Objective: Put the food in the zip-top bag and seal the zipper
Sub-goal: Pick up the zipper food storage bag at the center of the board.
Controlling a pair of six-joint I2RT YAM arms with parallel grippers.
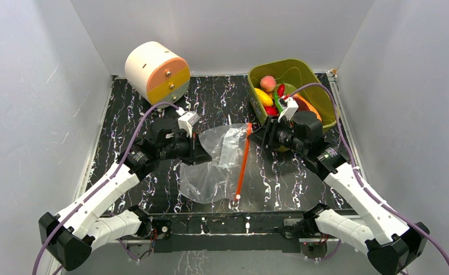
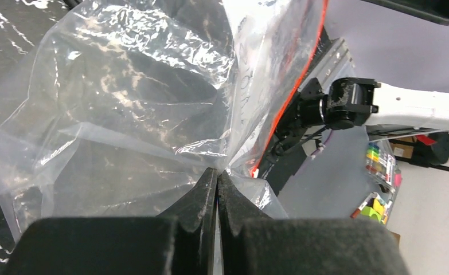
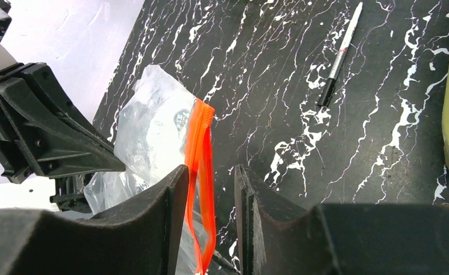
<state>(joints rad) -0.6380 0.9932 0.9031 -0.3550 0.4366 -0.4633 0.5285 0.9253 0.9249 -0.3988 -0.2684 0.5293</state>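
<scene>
Pinching zip-top bag film with closed left end effector; straddling orange-red zipper with slightly parted right end effector.

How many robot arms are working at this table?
2: the left white-and-black arm, its fingers pinching the crinkly clear plastic bag; the right arm opposite, its fingers open at the bag's orange-red zipper strip.

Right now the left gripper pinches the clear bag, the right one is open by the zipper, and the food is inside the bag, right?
No. The food sits in the olive-green tub, as the top external view shows; the zip-top bag holds none. The left gripper does pinch it, and the right gripper is open beside the zipper.
</scene>
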